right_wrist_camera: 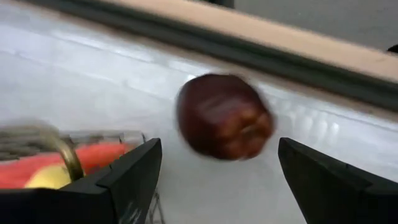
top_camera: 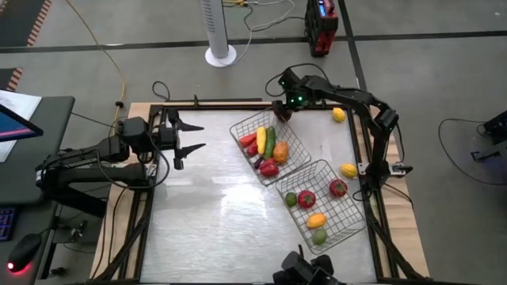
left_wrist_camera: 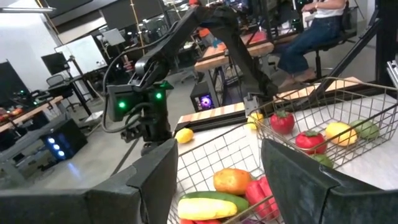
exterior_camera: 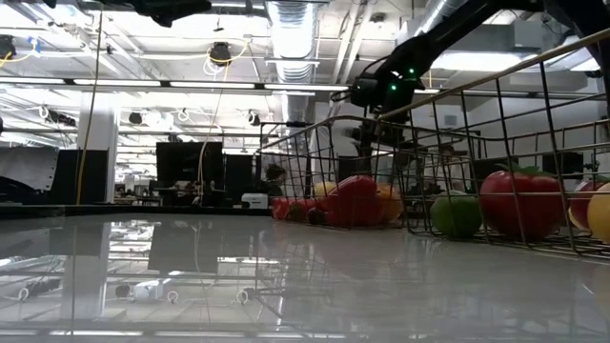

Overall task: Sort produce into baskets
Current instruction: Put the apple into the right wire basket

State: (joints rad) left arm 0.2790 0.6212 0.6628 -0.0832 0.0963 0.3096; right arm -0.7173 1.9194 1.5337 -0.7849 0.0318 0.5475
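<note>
Two wire baskets stand side by side on the table. The far basket (top_camera: 295,150) holds yellow, green, red and orange produce. The near basket (top_camera: 346,215) holds green, red and yellow pieces. My right gripper (top_camera: 282,111) is open at the far basket's far corner. In the right wrist view a dark red-purple piece (right_wrist_camera: 224,117) shows, blurred, over the table beyond the open fingers (right_wrist_camera: 134,174), which stand on either side without touching it. My left gripper (top_camera: 190,135) is open and empty at the table's left. Two yellow pieces (top_camera: 338,115) (top_camera: 348,170) lie loose on the table.
A dark frame rail (top_camera: 214,103) runs along the table's far edge, close behind my right gripper. The wide patch of table (top_camera: 214,206) between my left gripper and the baskets is bare. A seated person (left_wrist_camera: 317,25) shows in the room beyond.
</note>
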